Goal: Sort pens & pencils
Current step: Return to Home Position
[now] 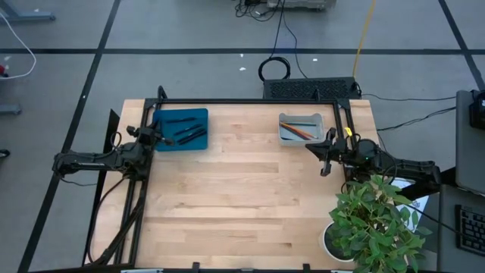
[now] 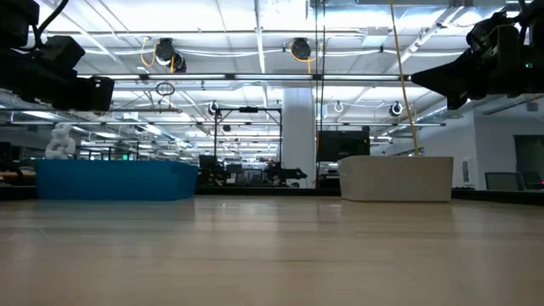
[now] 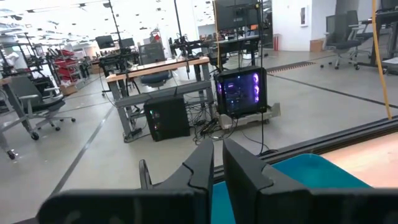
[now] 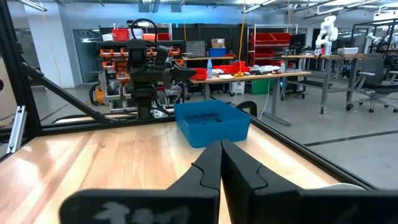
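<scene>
Several dark pens [image 1: 186,130] lie in the blue tray [image 1: 198,115] at the table's far left. An orange pencil [image 1: 301,130] and other slim sticks lie in the pale grey tray [image 1: 282,121] at the far right. My left gripper [image 1: 163,138] hovers at the blue tray's left edge. Its fingers [image 3: 202,168] are drawn together, empty, with only a thin slit between them. My right gripper [image 1: 312,148] hangs just near of the grey tray, shut and empty [image 4: 221,155]. In the low view both trays [image 2: 115,180] [image 2: 396,178] stand on the wood, with the arms high above them.
A potted plant [image 1: 375,224] stands at the near right corner, beside the right arm. A black frame rail [image 1: 250,101] runs along the far edge. Bare wood [image 1: 235,197] stretches across the table's middle and near side.
</scene>
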`<move>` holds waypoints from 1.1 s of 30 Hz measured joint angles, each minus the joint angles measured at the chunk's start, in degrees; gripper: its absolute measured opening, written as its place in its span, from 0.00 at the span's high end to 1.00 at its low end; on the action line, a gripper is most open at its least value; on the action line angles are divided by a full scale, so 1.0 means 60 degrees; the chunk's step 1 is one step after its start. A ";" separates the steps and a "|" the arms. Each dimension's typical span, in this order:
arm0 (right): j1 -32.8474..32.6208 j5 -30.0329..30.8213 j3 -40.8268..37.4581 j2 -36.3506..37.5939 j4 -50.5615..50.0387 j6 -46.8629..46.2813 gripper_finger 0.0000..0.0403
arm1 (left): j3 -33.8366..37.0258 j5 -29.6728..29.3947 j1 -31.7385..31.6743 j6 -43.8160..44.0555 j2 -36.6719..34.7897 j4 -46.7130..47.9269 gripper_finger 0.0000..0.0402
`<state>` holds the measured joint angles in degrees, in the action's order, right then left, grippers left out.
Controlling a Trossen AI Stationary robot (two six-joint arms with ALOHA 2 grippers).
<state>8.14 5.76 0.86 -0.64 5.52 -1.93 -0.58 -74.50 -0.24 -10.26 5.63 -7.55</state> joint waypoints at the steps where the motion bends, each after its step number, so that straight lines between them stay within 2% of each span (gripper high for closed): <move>1: 0.0000 0.0000 0.0000 0.0000 0.0003 0.0002 1.00 | 0.0000 0.0000 -0.0002 0.0000 -0.0002 0.0000 0.90; 19: 0.0000 0.0000 0.0000 0.0000 0.0003 0.0000 1.00 | -0.0004 0.0002 0.0000 -0.0002 0.0000 0.0000 0.90; 27: 0.0000 0.0000 0.0000 -0.0002 0.0004 0.0002 1.00 | -0.0007 -0.0010 -0.0002 -0.1556 0.0000 0.0001 0.90; 28: 0.0000 0.0000 -0.0002 -0.0003 0.0004 0.0003 1.00 | -0.0007 0.0005 -0.0002 -0.1408 -0.0003 -0.0017 0.90; 33: 0.0000 0.0000 0.0000 -0.0004 0.0004 0.0000 1.00 | -0.0011 0.0307 -0.0002 0.1149 -0.0002 -0.0124 0.90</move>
<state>8.14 5.76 0.86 -0.67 5.54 -1.93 -0.64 -72.65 -0.25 -3.37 5.62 -8.29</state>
